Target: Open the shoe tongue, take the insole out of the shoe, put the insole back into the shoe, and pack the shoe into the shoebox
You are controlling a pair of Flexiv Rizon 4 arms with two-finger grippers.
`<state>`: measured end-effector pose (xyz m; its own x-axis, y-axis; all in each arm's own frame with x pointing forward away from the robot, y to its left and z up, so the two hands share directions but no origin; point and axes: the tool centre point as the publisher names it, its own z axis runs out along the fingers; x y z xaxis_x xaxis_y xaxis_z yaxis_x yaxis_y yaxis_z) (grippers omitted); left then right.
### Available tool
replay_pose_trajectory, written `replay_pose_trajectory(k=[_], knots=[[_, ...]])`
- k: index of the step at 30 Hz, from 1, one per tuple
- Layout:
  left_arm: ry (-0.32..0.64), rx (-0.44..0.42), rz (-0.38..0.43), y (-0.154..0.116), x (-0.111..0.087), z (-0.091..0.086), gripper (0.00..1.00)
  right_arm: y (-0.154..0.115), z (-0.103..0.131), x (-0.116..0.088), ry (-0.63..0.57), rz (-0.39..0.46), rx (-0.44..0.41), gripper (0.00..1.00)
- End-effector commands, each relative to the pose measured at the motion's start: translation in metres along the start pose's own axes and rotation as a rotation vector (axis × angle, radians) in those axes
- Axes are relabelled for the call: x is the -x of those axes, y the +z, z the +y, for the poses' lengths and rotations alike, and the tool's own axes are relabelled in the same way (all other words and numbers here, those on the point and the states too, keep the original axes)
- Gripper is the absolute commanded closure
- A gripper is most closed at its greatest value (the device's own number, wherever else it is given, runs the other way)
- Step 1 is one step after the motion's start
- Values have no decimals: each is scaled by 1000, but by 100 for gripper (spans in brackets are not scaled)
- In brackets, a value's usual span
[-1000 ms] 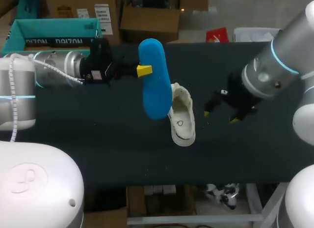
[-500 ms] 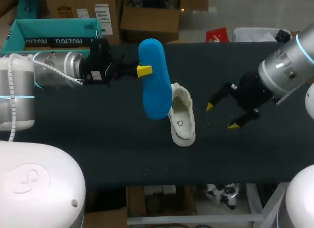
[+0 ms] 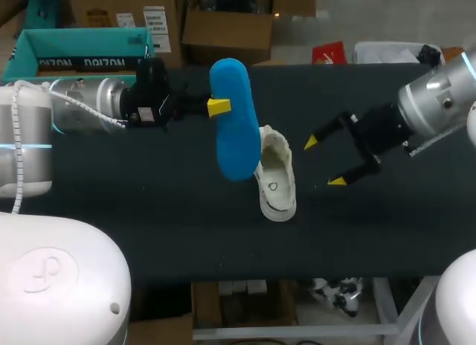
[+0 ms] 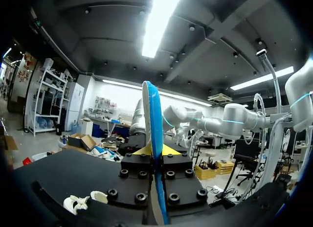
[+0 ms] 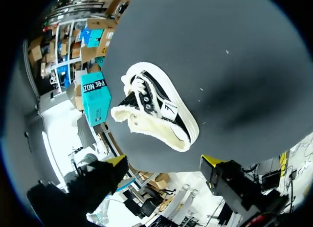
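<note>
My left gripper point(image 3: 218, 105) is clamped on the blue insole point(image 3: 234, 122), one finger on each face, gripping it by one long edge towards its far end. The insole hangs clear of the table point(image 3: 149, 211). Its long axis runs far to near in the head view, and it sits edge-on and upright between my fingers in the left wrist view point(image 4: 152, 119). From above, its near end overlaps the far left part of the shoe point(image 3: 277, 174).

The shoe lies on the table near the middle. Its long axis also runs far to near, slightly slanted, with the pale lined opening showing upward. In the right wrist view the laced end point(image 5: 156, 114) points towards the shoebox point(image 5: 95, 97), and the open collar faces my right gripper point(image 5: 165, 163).

My right gripper point(image 3: 321, 161) hangs just right of the shoe without touching it. Its fingers are spread wide, hold nothing, and point at the shoe.

There is bare table on the near side of the shoe and to its right, under my right arm. The teal shoebox point(image 3: 82, 51) sits at the far left edge, well apart from the shoe. My left arm lies across the space between them.
</note>
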<state>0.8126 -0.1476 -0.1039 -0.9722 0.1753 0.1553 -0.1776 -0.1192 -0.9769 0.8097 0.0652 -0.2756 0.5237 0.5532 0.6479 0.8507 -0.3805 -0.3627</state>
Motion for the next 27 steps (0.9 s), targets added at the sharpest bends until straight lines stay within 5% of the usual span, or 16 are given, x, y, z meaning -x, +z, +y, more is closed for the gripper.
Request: replay_pose_trajectory(k=[1,14,16,18,19,27], knots=[[0,-3,-3,1,0,1,100,4,6,4,78,84,-88,0],[0,-3,-3,1,0,1,100,4,6,4,78,84,-88,0],[0,-3,-3,1,0,1,100,7,8,3,192,114,-103,0],[0,-3,-3,1,0,1,100,12,10,4,372,248,-161,0],[0,-3,-3,1,0,1,100,18,8,5,449,206,-153,0],[0,-3,-3,1,0,1,100,23,4,4,459,184,-113,0]])
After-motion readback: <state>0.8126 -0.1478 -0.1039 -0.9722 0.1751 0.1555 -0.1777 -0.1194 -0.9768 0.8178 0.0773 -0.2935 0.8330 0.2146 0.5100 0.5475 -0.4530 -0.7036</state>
